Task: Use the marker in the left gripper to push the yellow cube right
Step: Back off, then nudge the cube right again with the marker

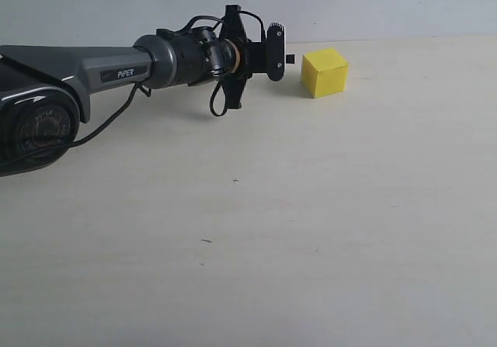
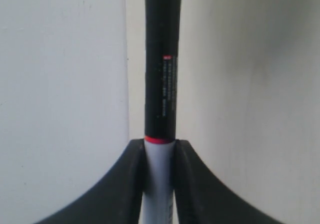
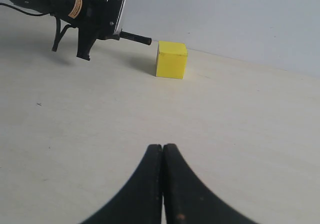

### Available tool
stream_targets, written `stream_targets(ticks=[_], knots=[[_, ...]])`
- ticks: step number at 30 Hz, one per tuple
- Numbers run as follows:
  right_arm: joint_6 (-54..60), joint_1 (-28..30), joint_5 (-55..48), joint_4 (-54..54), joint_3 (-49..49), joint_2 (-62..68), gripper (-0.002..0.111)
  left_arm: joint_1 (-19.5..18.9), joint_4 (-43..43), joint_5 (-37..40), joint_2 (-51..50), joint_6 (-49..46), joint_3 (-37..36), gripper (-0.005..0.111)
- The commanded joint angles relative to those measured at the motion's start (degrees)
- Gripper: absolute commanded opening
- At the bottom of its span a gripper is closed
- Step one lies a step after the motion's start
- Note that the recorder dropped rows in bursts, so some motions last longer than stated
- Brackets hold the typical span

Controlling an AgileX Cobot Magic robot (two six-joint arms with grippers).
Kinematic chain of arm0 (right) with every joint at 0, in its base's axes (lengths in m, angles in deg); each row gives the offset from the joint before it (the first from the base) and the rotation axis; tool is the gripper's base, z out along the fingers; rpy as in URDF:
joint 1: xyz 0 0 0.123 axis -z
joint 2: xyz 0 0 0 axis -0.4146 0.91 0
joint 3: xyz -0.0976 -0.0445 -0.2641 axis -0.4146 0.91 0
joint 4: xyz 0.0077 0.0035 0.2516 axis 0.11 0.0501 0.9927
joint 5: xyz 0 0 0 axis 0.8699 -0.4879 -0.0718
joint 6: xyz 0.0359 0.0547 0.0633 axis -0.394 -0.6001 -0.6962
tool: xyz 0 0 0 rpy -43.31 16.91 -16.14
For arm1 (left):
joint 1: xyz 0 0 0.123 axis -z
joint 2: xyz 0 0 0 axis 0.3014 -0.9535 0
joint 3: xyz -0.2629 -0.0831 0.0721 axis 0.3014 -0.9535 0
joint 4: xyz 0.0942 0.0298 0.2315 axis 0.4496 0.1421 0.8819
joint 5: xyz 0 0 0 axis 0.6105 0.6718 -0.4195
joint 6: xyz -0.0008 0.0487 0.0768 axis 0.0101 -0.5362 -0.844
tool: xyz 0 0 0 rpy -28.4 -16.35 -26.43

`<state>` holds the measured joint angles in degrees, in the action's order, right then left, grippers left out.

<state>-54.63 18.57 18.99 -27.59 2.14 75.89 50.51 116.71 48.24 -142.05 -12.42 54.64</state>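
The yellow cube [image 1: 324, 71] sits on the pale table near the back wall; the right wrist view shows this cube [image 3: 171, 59] too. My left gripper [image 1: 273, 52] reaches in from the left, level with the cube, and is shut on the marker [image 2: 161, 68]. Its fingers [image 2: 190, 184] clamp the white barrel just behind the long black cap. The marker's black tip [image 1: 290, 57] points at the cube's left side, and a small gap separates them. The cube is out of the left wrist view. My right gripper [image 3: 162, 147] is shut on nothing, high over the table, well short of the cube.
A white wall [image 1: 373, 5] rises just behind the cube. Bare table [image 1: 404, 176] stretches to the cube's right and towards the front, with a few tiny dark specks [image 1: 235, 180]. The left arm's loose cables [image 1: 221, 102] hang below its wrist.
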Motion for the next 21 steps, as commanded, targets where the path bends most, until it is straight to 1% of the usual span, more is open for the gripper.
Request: stream_targets(ticks=[1,9,14,16,19,21], knots=[[0.1,-0.1,0.8,0.2,0.2,-0.2,0.0,0.2,0.0,-0.9,0.3,-1.5,0.3,0.0],[0.1,-0.1,0.8,0.2,0.2,-0.2,0.0,0.5,0.2,-3.3,0.0,-3.9,0.3,0.0],[0.1,-0.1,0.8,0.2,0.2,-0.2,0.0,-0.4,0.7,-7.5,-1.0,-5.4,0.3,0.0],[0.1,-0.1,0.8,0.2,0.2,-0.2,0.0,-0.4,0.6,-6.7,-1.6,-4.5,1.0,0.0],[0.1,-0.1,0.8,0.2,0.2,-0.2,0.0,-0.8,1.0,-3.5,-3.2,-4.7,3.3,0.0],[0.1,-0.1,0.8,0.2,0.2,-0.2,0.0,-1.0,1.0,-3.8,-3.9,-4.5,3.8,0.0]])
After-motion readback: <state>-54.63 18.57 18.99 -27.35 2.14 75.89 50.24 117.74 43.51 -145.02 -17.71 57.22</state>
